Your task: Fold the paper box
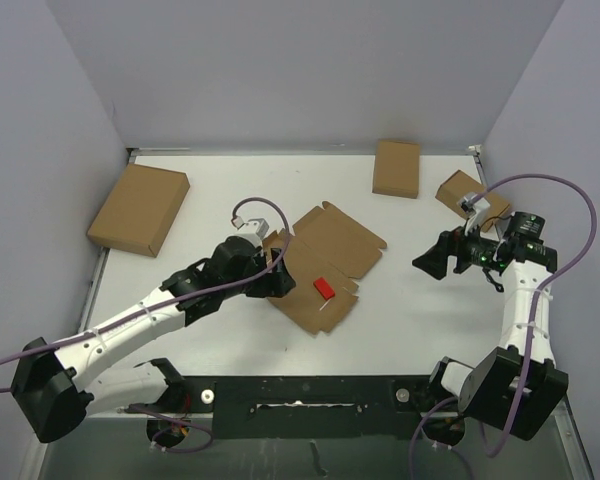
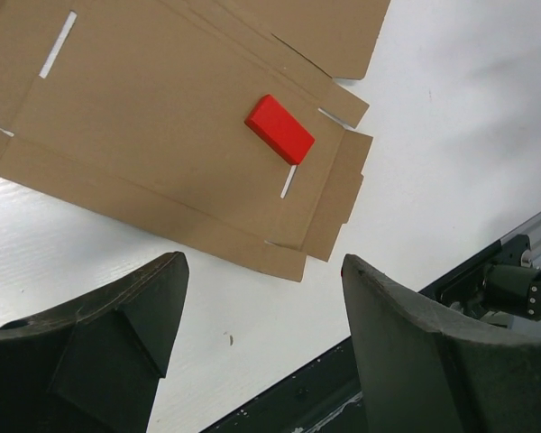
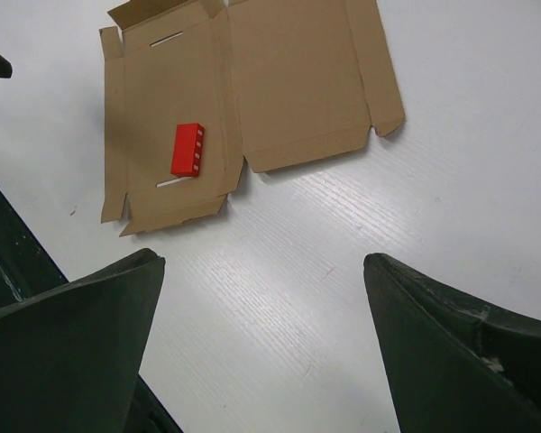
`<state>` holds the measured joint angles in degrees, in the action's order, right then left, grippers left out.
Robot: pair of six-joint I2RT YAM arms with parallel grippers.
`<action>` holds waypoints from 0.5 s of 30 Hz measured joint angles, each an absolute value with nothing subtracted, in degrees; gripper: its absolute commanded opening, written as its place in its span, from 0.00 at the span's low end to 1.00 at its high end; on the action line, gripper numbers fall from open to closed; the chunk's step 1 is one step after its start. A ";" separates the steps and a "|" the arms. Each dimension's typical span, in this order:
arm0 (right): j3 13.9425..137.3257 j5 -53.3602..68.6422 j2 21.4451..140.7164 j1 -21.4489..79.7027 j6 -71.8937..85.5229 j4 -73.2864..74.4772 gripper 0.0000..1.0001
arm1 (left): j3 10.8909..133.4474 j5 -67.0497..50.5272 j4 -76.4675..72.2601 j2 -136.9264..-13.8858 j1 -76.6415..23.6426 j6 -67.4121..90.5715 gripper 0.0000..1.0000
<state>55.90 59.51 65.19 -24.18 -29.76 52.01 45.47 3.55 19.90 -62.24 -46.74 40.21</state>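
Note:
The paper box [image 1: 330,262] lies flat and unfolded on the white table, a brown die-cut sheet with flaps and thin slits. A small red block [image 1: 325,288] rests on its near panel. It also shows in the left wrist view [image 2: 162,117] and in the right wrist view [image 3: 252,99], with the red block [image 2: 279,129] [image 3: 187,149] on it. My left gripper [image 1: 278,275] is open and empty at the sheet's left edge. My right gripper [image 1: 432,262] is open and empty, to the right of the sheet and apart from it.
A larger brown box [image 1: 138,208] sits at the back left. Two smaller brown boxes [image 1: 396,167] [image 1: 467,198] sit at the back right, the second close behind my right wrist. Grey walls enclose the table. A black rail [image 1: 310,395] runs along the near edge.

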 measured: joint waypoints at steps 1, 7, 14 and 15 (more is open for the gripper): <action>56.38 59.51 65.56 -24.18 -29.76 52.16 0.98 | 45.84 3.05 20.03 -62.81 -46.74 40.10 0.68; 56.82 60.18 65.89 -24.03 -28.97 51.77 0.98 | 48.95 -0.08 21.52 -64.42 -46.24 39.55 0.67; 56.55 62.81 66.57 -22.79 -30.46 52.14 0.98 | 50.63 -4.21 21.15 -65.34 -46.13 38.54 0.65; 56.55 62.81 66.87 -22.37 -31.18 52.71 0.98 | 50.63 -3.88 20.93 -65.34 -46.13 38.74 0.65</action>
<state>56.55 62.81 66.87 -22.37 -31.18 52.71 50.63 -3.88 20.93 -65.34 -46.13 38.74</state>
